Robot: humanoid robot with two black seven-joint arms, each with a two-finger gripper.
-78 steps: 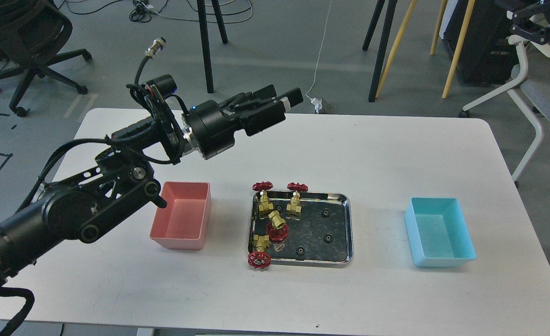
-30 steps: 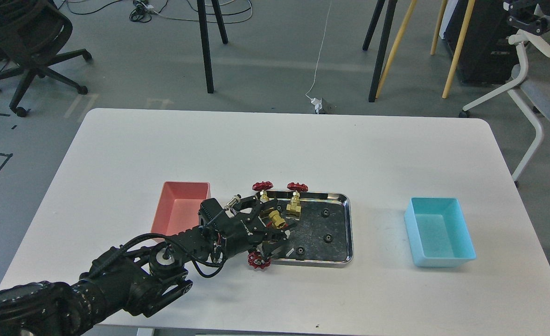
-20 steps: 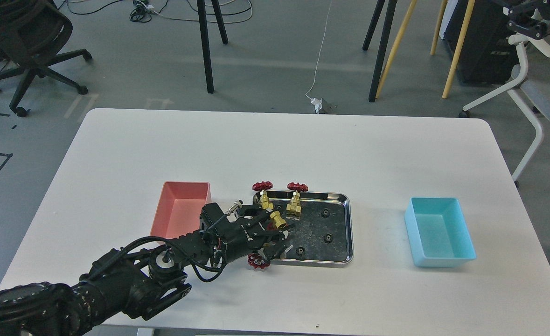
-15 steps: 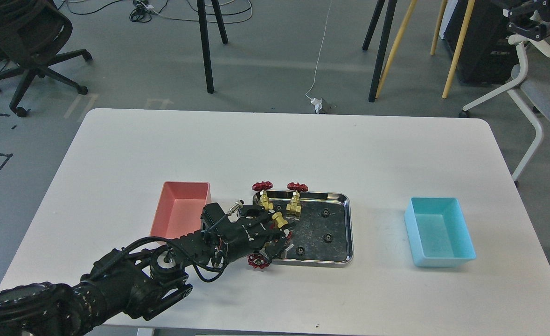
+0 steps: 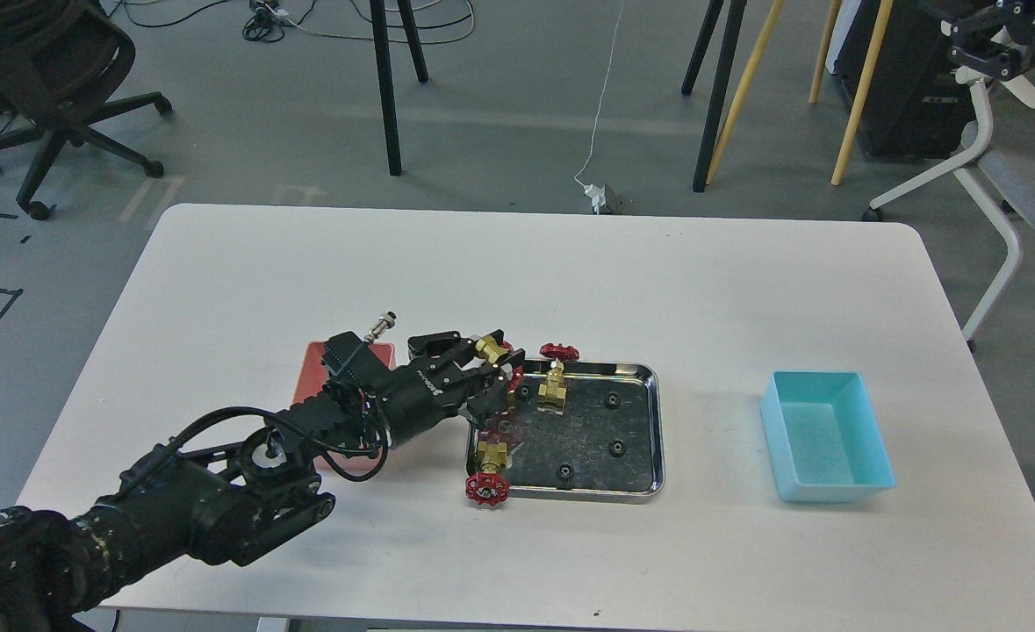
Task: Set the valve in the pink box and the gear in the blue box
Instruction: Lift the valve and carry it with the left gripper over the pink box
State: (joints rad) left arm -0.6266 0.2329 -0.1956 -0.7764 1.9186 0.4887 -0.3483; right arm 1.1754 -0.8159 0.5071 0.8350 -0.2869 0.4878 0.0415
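Note:
My left gripper (image 5: 492, 369) is shut on a valve (image 5: 490, 349), its brass body up and red handwheel down. I hold it above the back left corner of the steel tray (image 5: 649, 439), just right of the pink box (image 5: 315, 358), which my arm largely hides. Two more valves show: one upright at the tray's back (image 5: 555, 386), one at its front left corner (image 5: 487, 478). A fourth is hidden behind my gripper. Small black gears (image 5: 612, 401) lie in the tray. The blue box (image 5: 824, 439) stands empty at the right. My right gripper is at the top right corner of the view.
The white table (image 5: 570, 272) carries the two boxes and the tray between them. Beyond the far edge are chairs, tripod legs and cables on the floor.
My left gripper came down to the tray, shut on the middle valve and has lifted it up and back to the left, toward the pink box.

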